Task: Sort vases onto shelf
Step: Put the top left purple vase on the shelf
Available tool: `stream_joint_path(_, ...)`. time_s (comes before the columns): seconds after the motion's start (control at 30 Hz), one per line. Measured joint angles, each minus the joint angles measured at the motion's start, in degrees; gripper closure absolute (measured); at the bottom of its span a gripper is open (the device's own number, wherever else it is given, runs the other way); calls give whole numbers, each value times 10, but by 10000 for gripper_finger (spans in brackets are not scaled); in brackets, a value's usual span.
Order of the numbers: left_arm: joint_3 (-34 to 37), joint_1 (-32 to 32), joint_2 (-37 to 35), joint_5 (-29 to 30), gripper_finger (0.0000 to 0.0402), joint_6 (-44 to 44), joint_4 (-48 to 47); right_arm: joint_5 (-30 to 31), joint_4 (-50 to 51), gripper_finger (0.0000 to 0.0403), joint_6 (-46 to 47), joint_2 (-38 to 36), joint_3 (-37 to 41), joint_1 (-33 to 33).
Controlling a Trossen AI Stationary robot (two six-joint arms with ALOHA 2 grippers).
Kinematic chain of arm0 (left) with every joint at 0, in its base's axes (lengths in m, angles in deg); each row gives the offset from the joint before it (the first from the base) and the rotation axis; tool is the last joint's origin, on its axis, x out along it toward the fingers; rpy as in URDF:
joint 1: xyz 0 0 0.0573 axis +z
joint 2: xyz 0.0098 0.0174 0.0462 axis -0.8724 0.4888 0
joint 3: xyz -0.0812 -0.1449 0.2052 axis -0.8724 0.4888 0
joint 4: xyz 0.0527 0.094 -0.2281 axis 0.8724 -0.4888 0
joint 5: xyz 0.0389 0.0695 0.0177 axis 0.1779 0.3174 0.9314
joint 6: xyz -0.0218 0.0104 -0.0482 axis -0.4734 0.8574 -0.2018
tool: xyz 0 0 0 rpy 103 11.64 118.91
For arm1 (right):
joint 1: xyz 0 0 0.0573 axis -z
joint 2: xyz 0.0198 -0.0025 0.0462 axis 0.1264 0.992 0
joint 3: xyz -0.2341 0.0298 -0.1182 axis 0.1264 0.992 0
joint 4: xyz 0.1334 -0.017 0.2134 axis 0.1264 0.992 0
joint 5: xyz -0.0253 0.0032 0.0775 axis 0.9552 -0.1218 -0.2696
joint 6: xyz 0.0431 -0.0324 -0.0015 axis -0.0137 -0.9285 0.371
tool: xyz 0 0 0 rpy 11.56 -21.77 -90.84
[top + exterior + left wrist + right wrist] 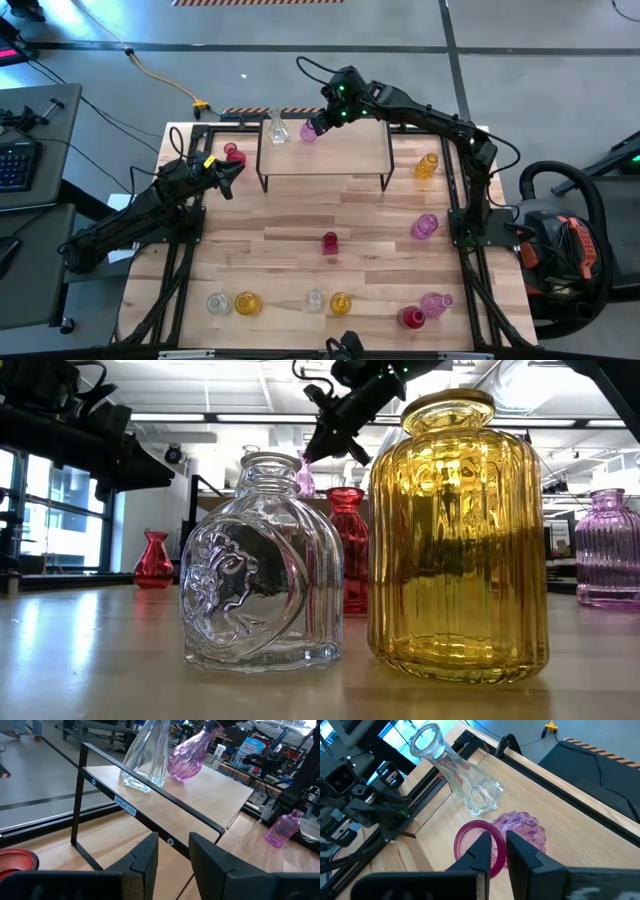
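The shelf (325, 152), a light-wood board on black wire legs, stands at the table's far middle. A tall clear vase (277, 128) stands upright on its left part. Right beside it a pink-purple vase (186, 756) leans over with its base on the board. My right gripper (500, 852) is shut on this vase's mouth. My left gripper (174, 852) waits open near the shelf's left end with nothing between its fingers. More vases stand about the table. My right gripper holds the pink-purple vase by the rim of its mouth (499, 840), one finger inside the mouth and one outside. The fingers slant down from the table's far right. The vase is tilted, neck toward the gripper, with its base (180, 772) on the shelf board.
A red vase (234, 153) stands left of the shelf, an amber one (427, 166) right of it. A pink vase (424, 227) and a red one (330, 242) stand mid-table. Several more line the near edge (315, 300). The shelf's right half is bare.
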Motion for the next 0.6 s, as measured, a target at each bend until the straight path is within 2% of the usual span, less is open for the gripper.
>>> stream_joint_path(0.6,0,0,0,1,300,0,0,1,-7,374,22,0,0,0)
